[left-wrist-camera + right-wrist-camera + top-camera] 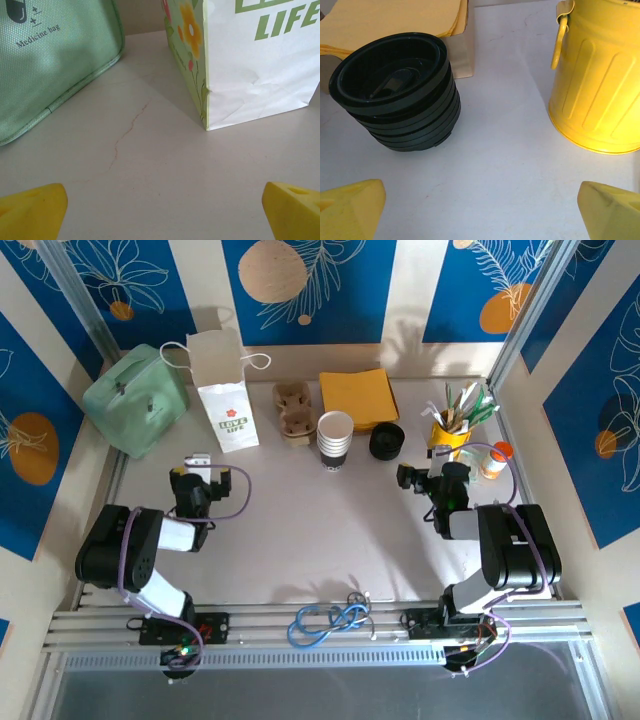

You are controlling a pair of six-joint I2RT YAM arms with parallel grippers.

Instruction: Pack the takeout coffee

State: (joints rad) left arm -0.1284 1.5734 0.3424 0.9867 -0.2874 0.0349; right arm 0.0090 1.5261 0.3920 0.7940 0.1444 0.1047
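A stack of paper cups (334,438) with dark sleeves stands mid-table. Right of it sits a stack of black lids (386,441) (397,90). A cardboard cup carrier (292,411) lies left of the cups, and a white paper bag (223,390) (260,60) printed "LOVE LIFE" stands upright behind my left gripper (200,462) (162,210). That gripper is open over bare table, its yellow fingertips (32,210) wide apart. My right gripper (418,478) (480,210) is open too, raised above the table just short of the lids, with nothing between its fingers.
A green medicine bag (135,398) (50,60) sits at the back left. Yellow napkins (357,398) (395,20) lie behind the lids. A yellow tin (449,435) (600,80) holding stirrers and sachets stands at the right, with a small orange-capped bottle (494,459) beside it. Blue cable (330,622) loops at the near edge.
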